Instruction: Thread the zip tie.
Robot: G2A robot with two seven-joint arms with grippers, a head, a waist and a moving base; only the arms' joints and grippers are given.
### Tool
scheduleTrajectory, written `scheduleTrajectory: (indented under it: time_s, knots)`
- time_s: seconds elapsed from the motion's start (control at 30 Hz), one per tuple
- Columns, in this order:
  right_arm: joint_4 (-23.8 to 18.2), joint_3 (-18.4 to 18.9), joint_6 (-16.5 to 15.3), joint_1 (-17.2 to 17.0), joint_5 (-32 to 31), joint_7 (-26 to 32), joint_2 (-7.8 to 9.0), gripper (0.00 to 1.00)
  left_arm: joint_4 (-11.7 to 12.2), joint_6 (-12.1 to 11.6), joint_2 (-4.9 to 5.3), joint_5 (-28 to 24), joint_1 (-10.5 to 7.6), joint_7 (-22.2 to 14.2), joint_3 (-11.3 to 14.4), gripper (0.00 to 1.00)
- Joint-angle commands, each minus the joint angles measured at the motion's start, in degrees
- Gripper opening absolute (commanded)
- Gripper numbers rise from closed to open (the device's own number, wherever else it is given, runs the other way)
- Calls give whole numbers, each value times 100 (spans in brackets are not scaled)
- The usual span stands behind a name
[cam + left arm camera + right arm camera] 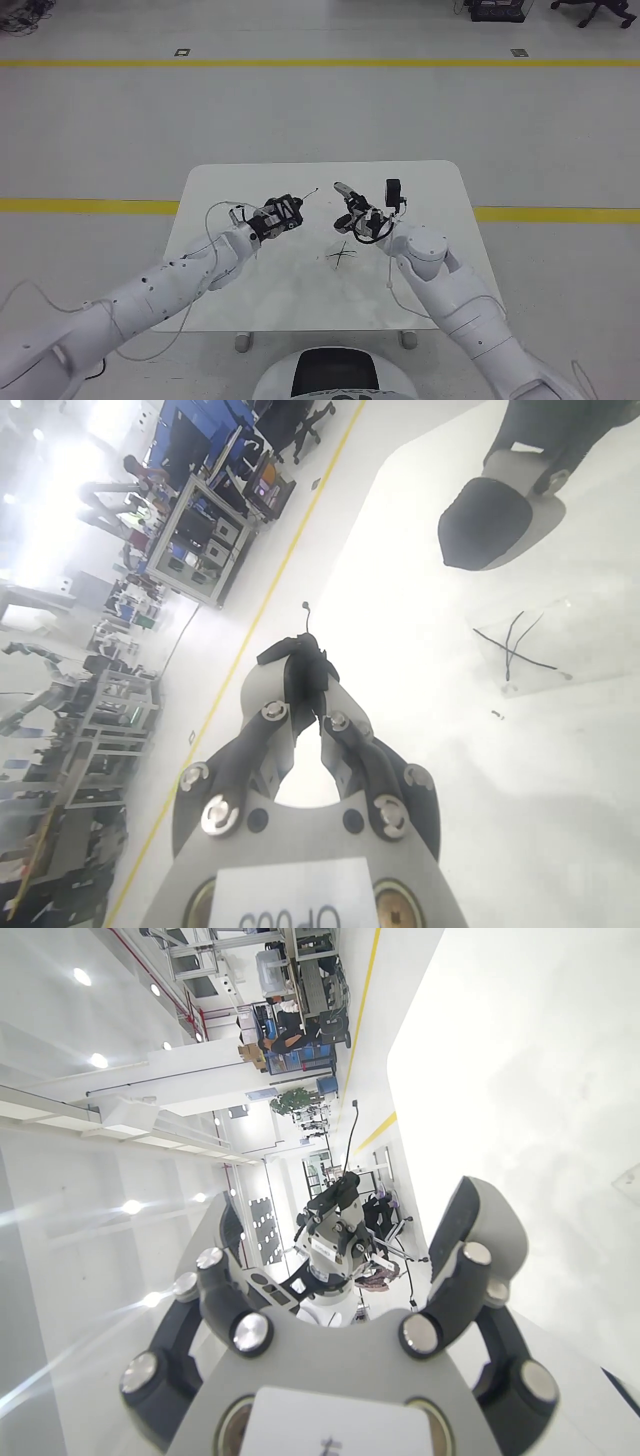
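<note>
My left gripper (283,212) is shut on a thin black zip tie (306,196) above the table's middle. In the left wrist view the zip tie (306,618) sticks out past the closed fingertips, its small head at the free end. My right gripper (343,206) hangs a short way off, facing the left one, open with nothing between its fingers. In the right wrist view the right gripper (347,1195) frames the left gripper (334,1223), with the held zip tie (349,1138) pointing away from it. One right fingertip (482,525) appears in the left wrist view.
Several loose black zip ties (341,253) lie crossed on the white table (230,290), just below the right gripper; in the left wrist view these loose ties (515,647) rest on a clear sheet (590,640). The table's rounded far edge (320,165) is close behind the grippers.
</note>
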Motion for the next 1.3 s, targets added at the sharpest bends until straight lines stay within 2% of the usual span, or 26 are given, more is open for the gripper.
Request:
scheduleTrajectory:
  time_s: [0.0,0.03,0.27,0.37,0.4,0.43,0.5,0.6,0.67,0.73,0.8,1.0,1.1,1.27]
  knots:
    - [3,-4,0,3,2,-8,-1,100,10,-239,10,-373,49,55,-127,0]
    - [3,-4,0,3,2,-8,-1,100,23,-308,12,-403,46,83,-157,0]
    - [3,-4,0,3,2,-8,-1,100,23,-308,12,-403,46,83,-157,0]
    - [3,-4,0,3,2,-8,-1,100,115,-510,-14,-1045,101,-143,-331,0]
    - [5,4,-11,-3,0,-19,-1,100,149,-643,-19,-1252,112,-209,-380,0]
    - [36,73,-65,-10,-37,-7,14,100,225,-867,-22,-1711,124,-291,-492,0]
    - [84,204,-206,-10,-166,206,59,100,331,-1271,-17,-2111,98,-466,-604,0]
    - [207,446,-346,16,-271,892,150,100,531,-1981,3,-2770,90,-599,-786,0]
    - [325,593,-395,57,-306,1437,212,100,664,-2311,17,-3110,95,-666,-878,0]
    - [444,710,-471,99,-287,1882,257,100,641,-2311,34,-3425,90,-790,-882,0]
    - [588,764,-521,174,-292,2463,301,100,518,-2311,66,-3929,93,-893,-828,0]
    - [1060,768,-713,436,-367,3505,370,100,218,-2311,222,-5336,-74,-1401,-542,0]
    - [1281,739,-807,556,-266,3827,375,100,136,-2311,272,-5820,-180,-1544,-407,0]
    - [1518,612,-944,720,-380,4061,377,100,62,-2311,309,-6327,-313,-1606,-224,0]
